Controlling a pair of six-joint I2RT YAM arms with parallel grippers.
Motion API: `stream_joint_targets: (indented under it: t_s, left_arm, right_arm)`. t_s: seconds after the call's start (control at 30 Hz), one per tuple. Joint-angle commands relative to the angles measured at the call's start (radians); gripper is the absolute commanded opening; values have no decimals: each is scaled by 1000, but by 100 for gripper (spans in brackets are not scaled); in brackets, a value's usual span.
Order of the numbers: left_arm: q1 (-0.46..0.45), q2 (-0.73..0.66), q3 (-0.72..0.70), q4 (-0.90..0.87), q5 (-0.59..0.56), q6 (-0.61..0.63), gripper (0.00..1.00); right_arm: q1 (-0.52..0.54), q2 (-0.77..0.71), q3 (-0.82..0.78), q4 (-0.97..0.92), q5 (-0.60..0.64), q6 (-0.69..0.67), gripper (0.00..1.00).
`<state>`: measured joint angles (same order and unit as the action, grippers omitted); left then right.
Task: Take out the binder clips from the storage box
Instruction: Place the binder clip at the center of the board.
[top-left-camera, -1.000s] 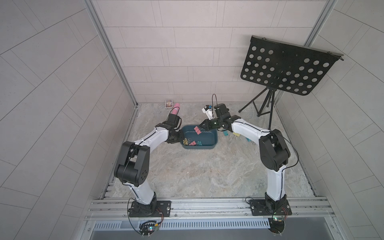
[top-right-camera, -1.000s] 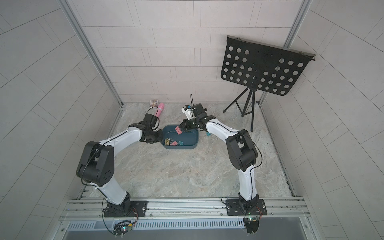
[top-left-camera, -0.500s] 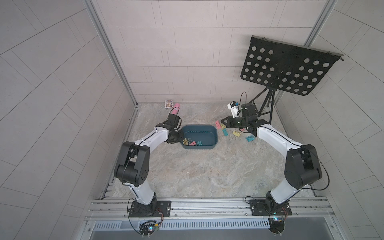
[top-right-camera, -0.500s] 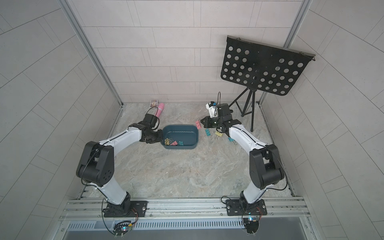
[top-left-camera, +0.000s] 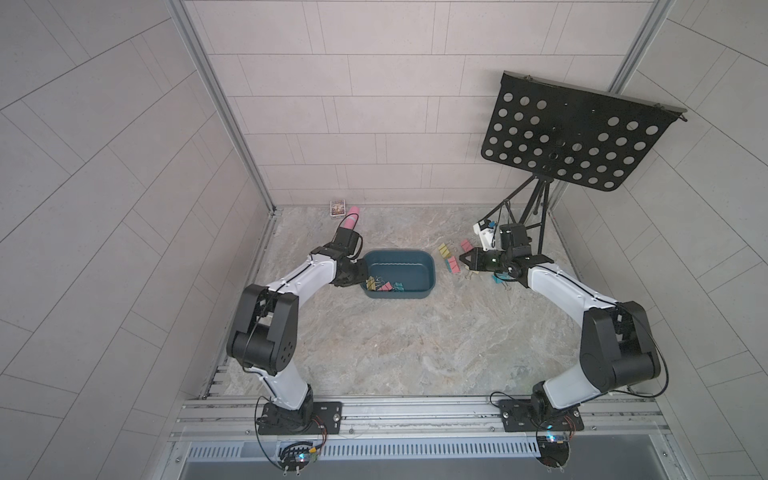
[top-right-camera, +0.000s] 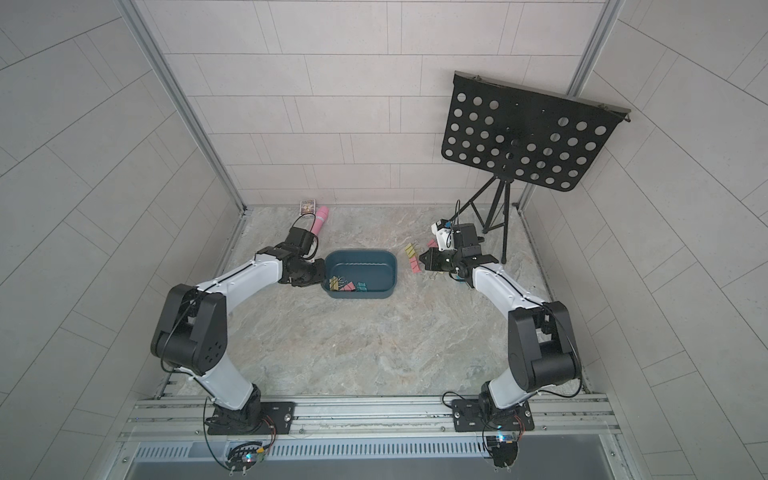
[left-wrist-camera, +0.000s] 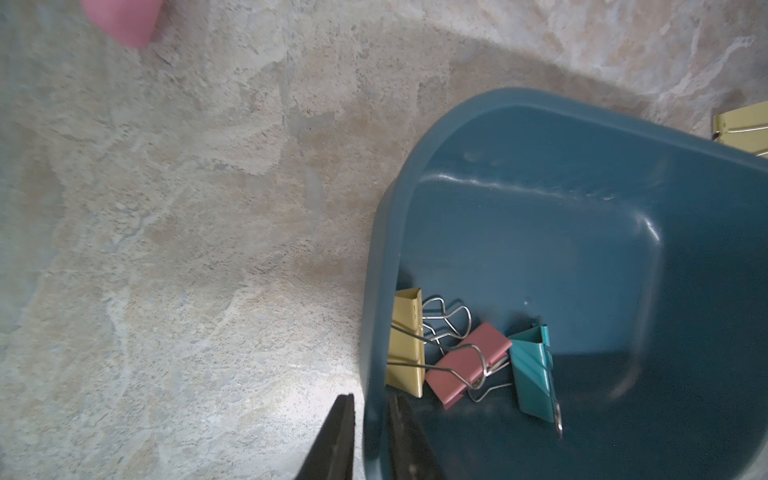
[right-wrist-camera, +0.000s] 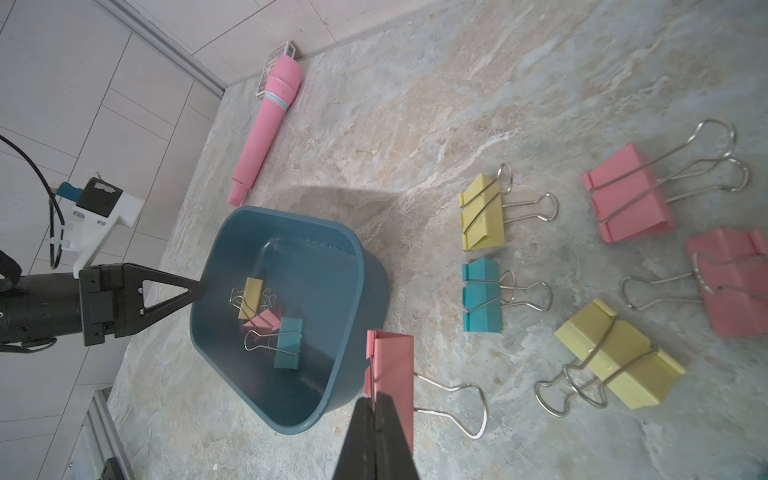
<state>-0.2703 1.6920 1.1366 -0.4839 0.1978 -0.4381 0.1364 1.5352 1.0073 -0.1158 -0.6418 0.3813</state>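
Teal storage box (right-wrist-camera: 332, 266) holds three binder clips (right-wrist-camera: 268, 322); left tool (left-wrist-camera: 370, 400) grips it, right tool (right-wrist-camera: 376, 402) pink clip (right-wrist-camera: 392, 365).

My left claw (left-wrist-camera: 370, 398) and right claw (right-wrist-camera: 376, 400) are black. Mid-frame in both top views, the storage box (top-left-camera: 399, 266) is dark teal-blue; binder clips (right-wrist-camera: 482, 216) pink, yellow, teal; floor (top-left-camera: 395, 340) mottled beige-grey.

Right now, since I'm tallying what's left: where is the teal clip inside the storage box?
In both top views the teal clip lies by the near wall of the storage box, toward the left arm, beside a pink clip.
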Motion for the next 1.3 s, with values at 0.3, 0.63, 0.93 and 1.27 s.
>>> stream_joint_targets:
  t_s: [0.3,0.63,0.93,1.27]
  left_arm:
    - [6,-22,-19,-7,-5,-5,24]
    - [6,-16,-21,-5,-7,-5,24]
    - [6,-15,-21,-8,-10,-1,24]
    - [6,-15,-20,-7,-8,1,24]
  right_arm:
    - [-22,107,-53,64,-28,-4,0]
    - [-35,171,-71,113,-48,17,0]
    - [-54,205,-79,131,-67,25,0]
    - [-68,232,-92,160,-94,46,0]
